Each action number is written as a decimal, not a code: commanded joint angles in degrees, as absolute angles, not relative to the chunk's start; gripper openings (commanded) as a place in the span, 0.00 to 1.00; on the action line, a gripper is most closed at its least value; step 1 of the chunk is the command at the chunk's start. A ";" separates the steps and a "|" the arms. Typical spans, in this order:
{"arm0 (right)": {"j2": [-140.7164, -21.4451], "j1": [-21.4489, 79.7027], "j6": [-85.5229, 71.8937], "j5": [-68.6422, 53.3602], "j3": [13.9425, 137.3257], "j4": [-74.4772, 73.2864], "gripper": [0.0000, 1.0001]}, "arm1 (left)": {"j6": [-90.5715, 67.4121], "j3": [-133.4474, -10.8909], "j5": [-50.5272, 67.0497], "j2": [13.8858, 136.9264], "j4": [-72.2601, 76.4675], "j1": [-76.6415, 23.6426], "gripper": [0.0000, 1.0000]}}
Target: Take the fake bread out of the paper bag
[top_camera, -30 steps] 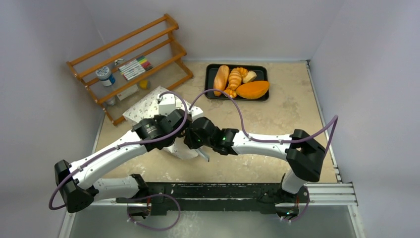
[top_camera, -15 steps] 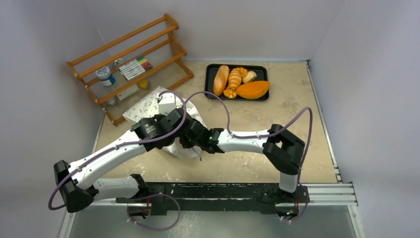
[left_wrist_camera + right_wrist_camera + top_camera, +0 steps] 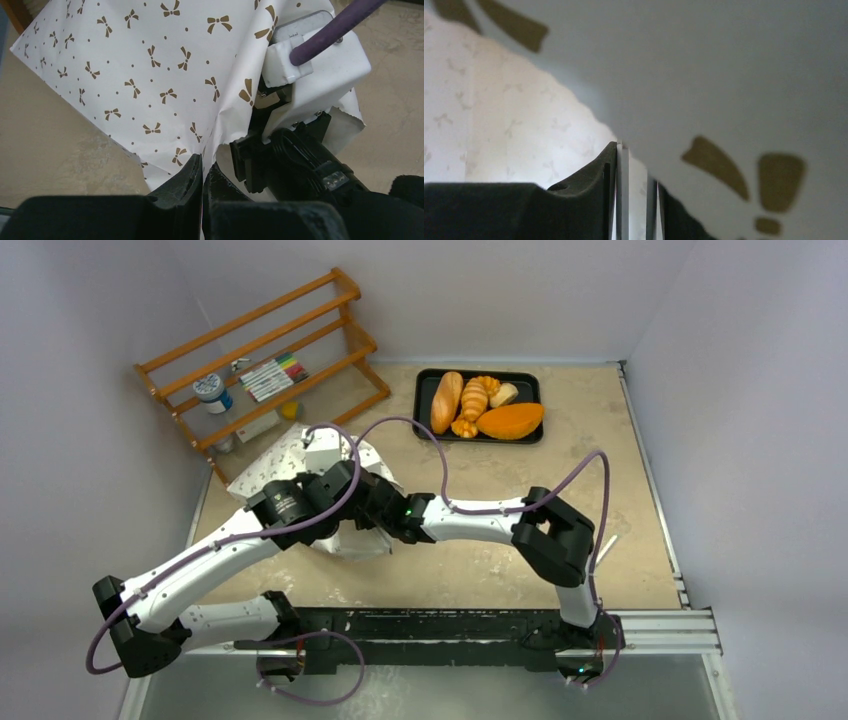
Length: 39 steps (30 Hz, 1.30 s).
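My left hand (image 3: pixel 202 172) is clenched on the paper bag (image 3: pixel 150 75), both fingers pressed together with a fold of the bag's edge nipped between them. The bag is white with small brown bow marks. It hangs crumpled from my left hand above the desk (image 3: pixel 560 470) at the left-centre, just in front of the wooden rack (image 3: pixel 260 350), and both of my wrists meet over its near end.

My right hand (image 3: pixel 634 185) is pushed in against the paper. The left wrist view shows its black body and white camera box right beside my left fingers, at the bag's torn-looking edge. In its own view there is blurred paper close all around, and a pale strip sits in the narrow gap between the two fingers. I cannot tell whether that hand is grasping anything or just standing slightly apart.

No bread shows at the bag itself. Several pieces of fake bread (image 3: pixel 447 400) lie on the black tray (image 3: pixel 425 380) at the back of the desk, well apart from the bag.
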<state>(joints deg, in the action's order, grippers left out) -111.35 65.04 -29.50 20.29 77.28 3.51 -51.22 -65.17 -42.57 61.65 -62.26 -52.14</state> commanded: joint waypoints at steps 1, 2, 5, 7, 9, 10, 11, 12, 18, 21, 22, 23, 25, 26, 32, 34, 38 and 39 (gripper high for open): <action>-112.44 64.91 -28.33 24.17 80.95 4.66 0.34 | -50.04 -67.37 -41.30 60.72 -62.20 -52.73 0.00; -112.64 64.87 -28.03 24.25 81.09 4.85 0.34 | -49.96 -67.47 -41.31 60.85 -62.28 -52.73 0.00; -112.48 64.86 -27.70 23.46 81.00 5.64 0.34 | -49.59 -67.50 -41.30 61.20 -62.38 -52.73 0.00; -112.38 64.71 -28.11 21.97 80.74 5.79 0.34 | -49.21 -67.43 -41.16 61.25 -62.15 -52.75 0.00; -111.57 64.46 -28.30 20.04 79.79 6.89 0.35 | -48.66 -67.05 -41.17 61.30 -62.12 -52.73 0.00; -110.76 64.43 -28.37 19.40 79.01 7.78 0.35 | -48.38 -66.69 -41.49 61.24 -62.20 -52.73 0.00; -109.96 64.48 -28.54 18.78 78.05 8.58 0.35 | -48.34 -66.30 -41.75 61.07 -62.36 -52.73 0.00; -109.10 64.49 -28.55 18.40 76.90 9.66 0.35 | -48.46 -65.88 -41.82 60.75 -62.39 -52.73 0.00; -106.80 64.53 -27.12 18.28 74.27 13.27 0.37 | -49.15 -63.66 -41.97 60.41 -62.28 -52.73 0.00; -107.28 64.51 -27.07 17.37 74.03 13.87 0.38 | -49.28 -63.67 -41.68 60.62 -62.19 -52.73 0.00; -107.29 64.56 -27.07 16.98 74.01 14.27 0.38 | -49.34 -63.57 -41.74 60.60 -62.19 -52.73 0.00; -107.31 64.54 -27.12 16.39 74.00 14.58 0.39 | -49.45 -63.46 -41.68 60.56 -62.08 -52.73 0.00; -107.29 64.54 -27.45 14.00 74.09 14.72 0.39 | -49.63 -63.25 -41.56 60.46 -62.17 -52.73 0.00; -107.31 64.51 -27.47 13.01 74.09 14.99 0.39 | -49.72 -63.20 -41.49 60.35 -62.22 -52.73 0.00; -106.92 64.41 -28.13 9.81 73.77 18.42 0.42 | -49.79 -62.78 -41.18 59.66 -62.50 -52.73 0.00; -107.17 64.07 -28.77 9.21 74.14 18.44 0.43 | -49.71 -62.67 -40.90 59.55 -62.50 -52.73 0.00; -108.31 62.88 -30.70 6.28 75.04 18.97 0.43 | -49.49 -62.31 -39.90 58.94 -61.65 -52.73 0.00; -108.68 62.58 -31.23 5.53 75.44 18.98 0.43 | -49.35 -62.14 -39.45 58.75 -61.14 -52.69 0.00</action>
